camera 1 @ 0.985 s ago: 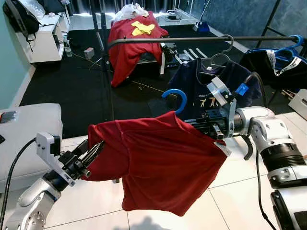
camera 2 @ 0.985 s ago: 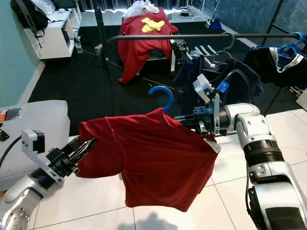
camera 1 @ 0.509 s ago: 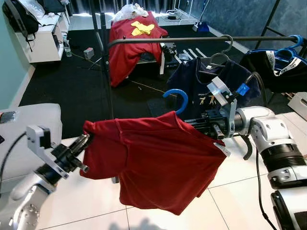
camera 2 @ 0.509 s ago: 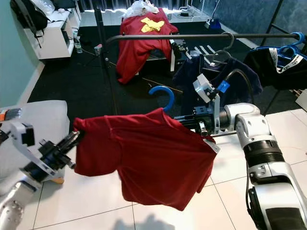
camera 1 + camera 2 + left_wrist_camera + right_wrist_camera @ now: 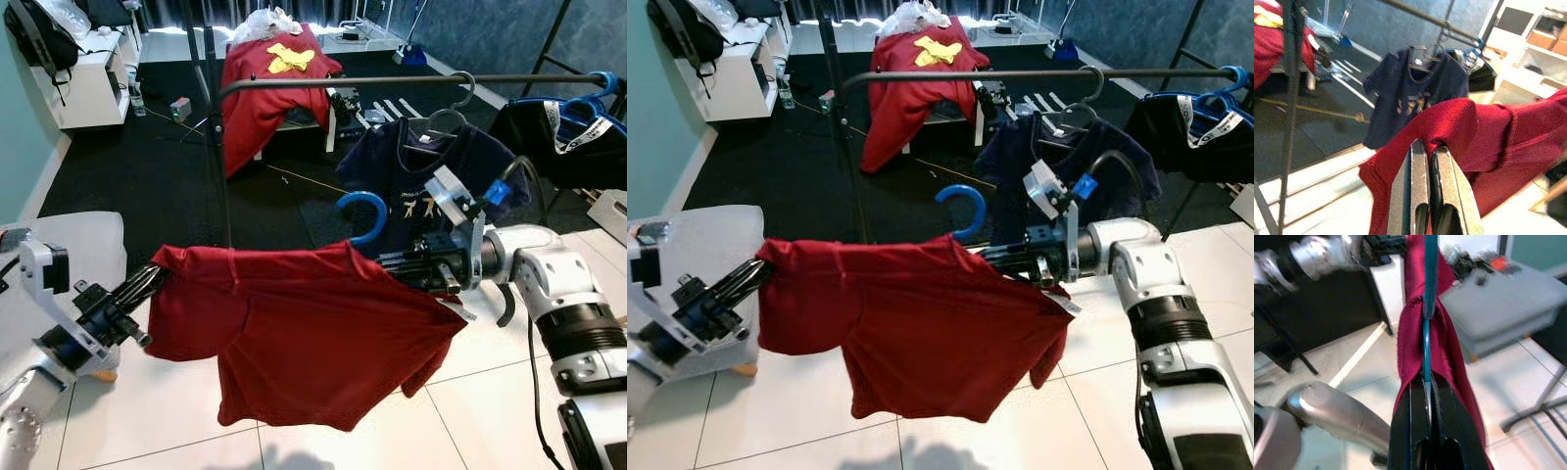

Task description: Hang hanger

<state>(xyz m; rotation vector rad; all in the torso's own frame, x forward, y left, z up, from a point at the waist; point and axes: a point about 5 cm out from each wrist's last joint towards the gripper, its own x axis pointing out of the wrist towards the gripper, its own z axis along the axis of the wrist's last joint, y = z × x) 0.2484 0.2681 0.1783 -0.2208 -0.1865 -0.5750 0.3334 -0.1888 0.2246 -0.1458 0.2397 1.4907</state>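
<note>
We hold the red shirt [image 5: 304, 343] stretched between our two claws, in front of the clothes rail [image 5: 392, 80]. Our right claw [image 5: 407, 266] is clamped shut on the bare bar of the blue hanger [image 5: 364, 208] at the shirt's neck opening, as the right wrist view shows, with the blue bar running straight out from between the closed fingers. The hanger's hook stands up just above that claw, below the rail and apart from it. Our left claw [image 5: 147, 282] is pinched closed on the other sleeve end, the fingers pressed together on a fold of red fabric in the left wrist view. Over the last second our left claw has drawn outward and away from the right one, so the shirt, which sagged in a bunch between us, now spreads flatter and wider along the hanger. The right claw has barely shifted. We judge that the shirt's other shoulder still has to go onto the hanger, and that what remains after that is to lift the hook up to the rail, in the free stretch beside the dark blue shirt [image 5: 421, 171] already hanging there, beyond our right claw.
</note>
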